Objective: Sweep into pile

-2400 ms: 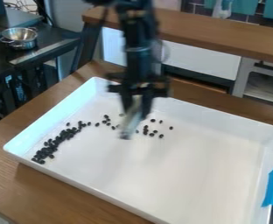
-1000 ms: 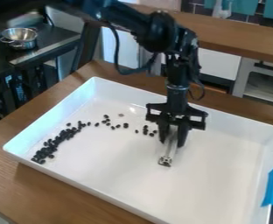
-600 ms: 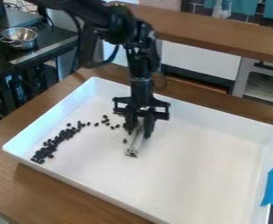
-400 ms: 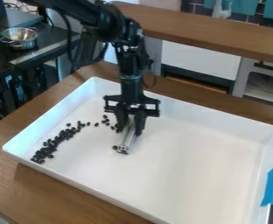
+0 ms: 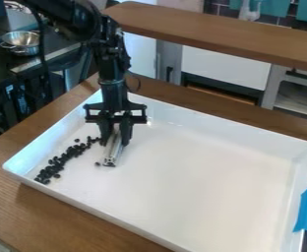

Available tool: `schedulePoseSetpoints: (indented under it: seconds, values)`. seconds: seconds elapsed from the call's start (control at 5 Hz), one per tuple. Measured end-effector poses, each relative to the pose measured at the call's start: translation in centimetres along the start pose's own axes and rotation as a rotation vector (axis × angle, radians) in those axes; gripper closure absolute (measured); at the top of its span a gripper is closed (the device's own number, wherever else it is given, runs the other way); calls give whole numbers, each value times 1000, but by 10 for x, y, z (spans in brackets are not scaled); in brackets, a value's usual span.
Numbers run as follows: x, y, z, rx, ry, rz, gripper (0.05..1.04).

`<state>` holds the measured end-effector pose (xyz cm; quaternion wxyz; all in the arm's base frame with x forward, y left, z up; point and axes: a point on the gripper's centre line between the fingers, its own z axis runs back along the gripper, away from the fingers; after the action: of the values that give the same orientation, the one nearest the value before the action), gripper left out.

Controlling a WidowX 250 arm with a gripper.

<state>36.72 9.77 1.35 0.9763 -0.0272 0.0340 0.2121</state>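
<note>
On the wooden table (image 5: pixel 51 214), showing a big white tray (image 5: pixel 215 172)! Then on to the black arm (image 5: pixel 110 59), cut off by the top edge. Down to the gripper (image 5: pixel 114 141), over the tray's upper left, parted just enough to grip a slanting metal bar (image 5: pixel 113 155), hidden at its top. On to dark beans (image 5: pixel 65 156), strewn in a curved band at the tray's left; can't tell whether touching the gripper. Finally, one lone bean (image 5: pixel 98 164), just beside the bar's foot.
</note>
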Motion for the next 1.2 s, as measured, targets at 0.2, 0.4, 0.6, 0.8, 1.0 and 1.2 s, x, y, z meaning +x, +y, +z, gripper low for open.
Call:
schedulePoseSetpoints:
  seconds: [0.2, 0.4, 0.6, 0.8, 1.0, 1.2]
  values:
    - [3, 22, 4, 3, 7, -9, 704]
    - [0, 39, 3, 14, 3, -3, 704]
    - [-4, 43, 5, 51, -19, -29, 704]
    - [-17, 25, 8, 32, -7, -45, 704]
    - [-29, -6, 28, -63, -19, -74, 704]
    - [-43, -39, 55, -157, -41, -101, 704]
